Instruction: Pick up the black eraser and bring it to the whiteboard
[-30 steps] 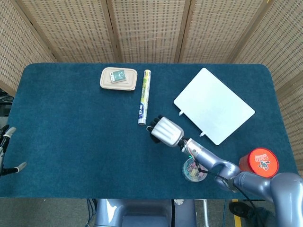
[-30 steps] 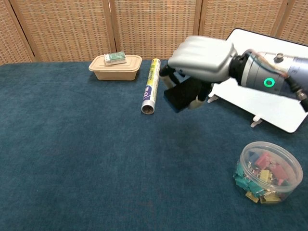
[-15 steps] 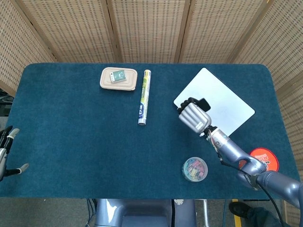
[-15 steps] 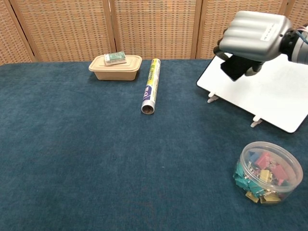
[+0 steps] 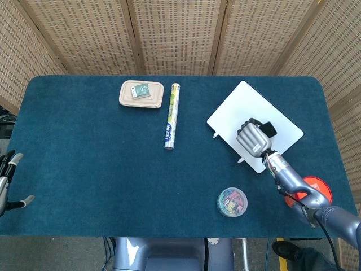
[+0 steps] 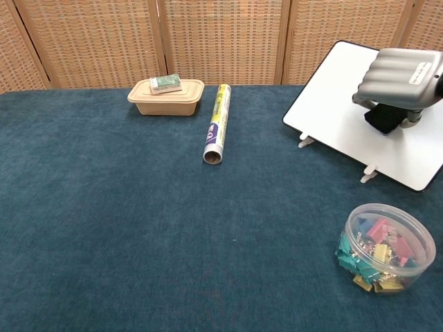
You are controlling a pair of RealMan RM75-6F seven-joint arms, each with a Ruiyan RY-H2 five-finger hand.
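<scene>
Right hand [image 5: 252, 139] curled, left hand [image 5: 8, 179] raised

black eraser [image 6: 385, 119] — small dark block, gripped under right hand [image 6: 400, 77], frame right | whiteboard [image 5: 254, 125] — white, tilted, beneath it

Woven rattan folding screen [image 5: 180, 34], blue carpeted table [image 5: 84, 158], even light

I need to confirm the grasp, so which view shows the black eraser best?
The chest view: the black eraser shows from the side beneath the right hand, over the whiteboard. In the head view only a black end pokes out beyond the hand.
</scene>
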